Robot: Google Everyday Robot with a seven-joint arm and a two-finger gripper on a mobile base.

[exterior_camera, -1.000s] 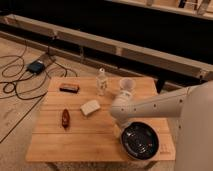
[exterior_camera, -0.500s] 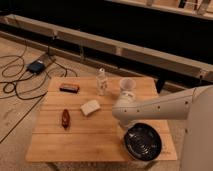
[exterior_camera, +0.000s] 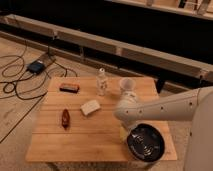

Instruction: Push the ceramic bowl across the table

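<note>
Reaching down from the right, the arm brings the claw [exterior_camera: 126, 131] to the near right part of the surface [exterior_camera: 75, 142], just left of the arm's own round black wrist cap. It sits mostly hidden under the white elbow joint, so I cannot tell its state or whether it touches the bowl's rim.

The bowl lies at the far side of the surface, close to the edge. That seems the main risk: a push going toward the far side could tip it off, and ceramic would likely break. Its glossy, rounded wall may also let the claw slide off, spinning the bowl instead of moving it.

Farther out, the white bowl [exterior_camera: 128, 86] stands far of the arm and a small bottle [exterior_camera: 102, 81] to its left. A pale block [exterior_camera: 90, 107], a reddish-brown item [exterior_camera: 65, 118] and a dark flat item [exterior_camera: 69, 87] lie toward the left; a leftward push could sweep into them.
</note>
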